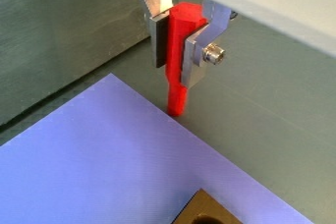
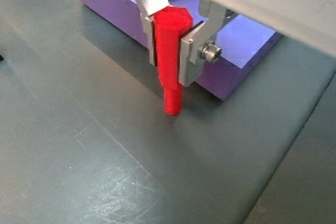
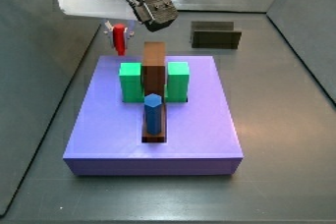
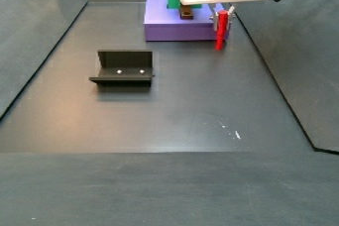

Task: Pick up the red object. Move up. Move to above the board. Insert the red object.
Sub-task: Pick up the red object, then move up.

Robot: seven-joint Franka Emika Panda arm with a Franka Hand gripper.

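My gripper [image 1: 180, 33] is shut on the red object [image 1: 179, 66], a slim red peg that stands upright between the silver fingers; both wrist views show it [image 2: 168, 61]. In a side view the gripper [image 3: 121, 29] holds the peg [image 3: 121, 39] on the floor just beyond the far left corner of the purple-blue board [image 3: 118, 130]. In the other side view the peg [image 4: 223, 29] stands beside the board [image 4: 179, 27]. The board's edge lies beside the peg's tip in a wrist view [image 1: 105, 159]. The board carries two green blocks [image 3: 132, 81] and a brown slotted bar [image 3: 155, 85].
A blue hexagonal peg [image 3: 152, 113] stands in the brown bar. A dark olive box [image 3: 215, 35] sits on the grey floor behind the board. The dark L-shaped fixture [image 4: 123, 68] stands on the floor away from the board. Grey walls ring the floor.
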